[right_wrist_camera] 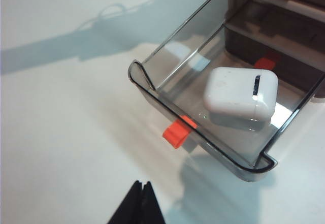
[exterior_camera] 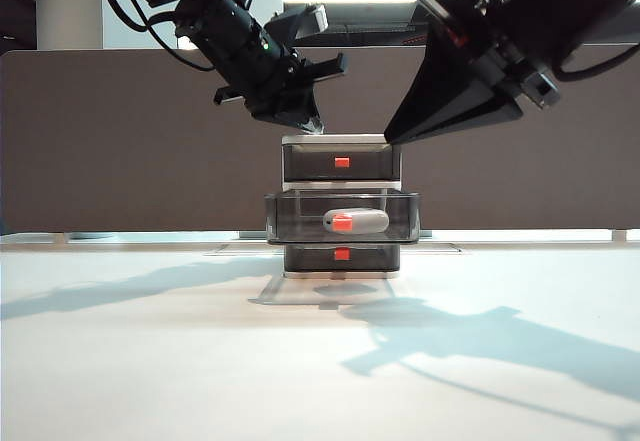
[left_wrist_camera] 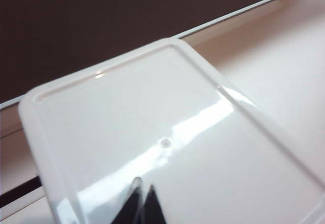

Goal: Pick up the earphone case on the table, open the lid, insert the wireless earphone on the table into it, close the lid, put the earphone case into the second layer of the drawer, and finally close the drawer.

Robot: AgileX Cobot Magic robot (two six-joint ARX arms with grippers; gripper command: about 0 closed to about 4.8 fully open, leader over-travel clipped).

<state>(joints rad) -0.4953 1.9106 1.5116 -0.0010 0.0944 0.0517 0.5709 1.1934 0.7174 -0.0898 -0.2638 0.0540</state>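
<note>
One earphone case (right_wrist_camera: 240, 94) in open second layer of the drawer (exterior_camera: 342, 215); left gripper (exterior_camera: 298, 111), right gripper (exterior_camera: 400, 133) above, fingers together.

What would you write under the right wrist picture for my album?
White earphone case lies in the pulled-out middle drawer, while the shut right gripper hovers over the table.

The small three-tier desktop drawer unit (exterior_camera: 341, 206) is standing at mid-table on the broad flat tabletop (exterior_camera: 150, 361), before the back partition (exterior_camera: 130, 141). Its middle translucent drawer (exterior_camera: 290, 216) is sitting pulled out toward the front. The small rounded plastic earphone case (right_wrist_camera: 241, 95) is lying inside it, behind the front wall. Left gripper (exterior_camera: 305, 111) is hanging above the unit's top, left of centre; right gripper (exterior_camera: 395, 136) is hanging above, right of centre.
</note>
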